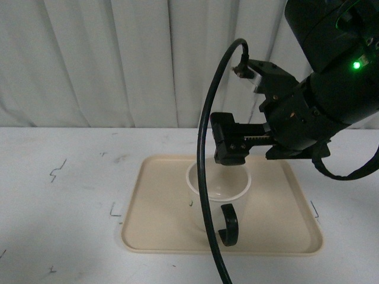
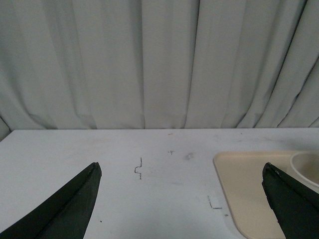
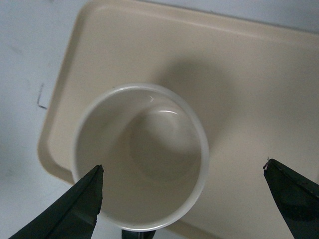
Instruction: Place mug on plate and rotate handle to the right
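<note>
**Front view.**
- I log the mug, cream-white, upright near the middle of the plate, a beige rectangular tray lying on the white desk.
- The handle is a dark loop that faces the camera, turned slightly right.
- The right gripper hangs just over the mug's far rim. I cannot tell whether it touches.
- A black cable arcs down in front of the mug.
- A pale curtain stands behind the desk.

**Left wrist view.**
- The left gripper has its fingers wide apart, with nothing between them but bare desk.
- One corner of the plate and a piece of the mug's rim show at the edge. Both are well apart from this gripper.

**Right wrist view.**
- The camera looks straight down into the mug, which is hollow and holds nothing.
- The right gripper has its fingers spread apart, one on either side of the mug's right wall and clamped on nothing.
- The plate lies beneath.
- A sliver of the handle shows at the frame's edge.
</note>
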